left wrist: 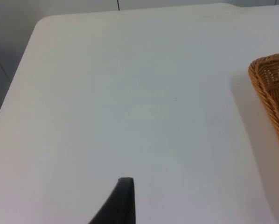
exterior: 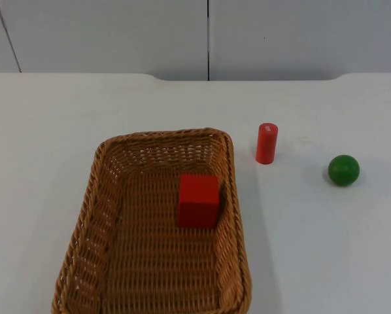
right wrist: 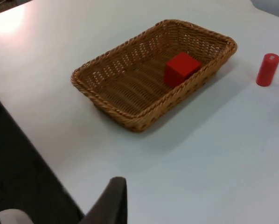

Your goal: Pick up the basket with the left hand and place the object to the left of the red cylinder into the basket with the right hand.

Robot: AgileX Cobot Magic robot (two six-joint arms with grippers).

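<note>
Above bare table left of the basket, the left gripper hovers; the right gripper hangs well back from the basket, and both are empty, though I cannot tell whether either one is open or closed. A red cube lies in the basket near its right wall, the red cylinder stands upright just right of the basket, and a green ball sits farther right.

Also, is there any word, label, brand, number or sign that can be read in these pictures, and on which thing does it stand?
None: no readable text on anything.
Basket: plain wicker, no label.
Red cube in the basket: plain faces.
Red cylinder: a small pale mark on its top, too small to read.
Green ball: plain.
Table: no print.
</note>
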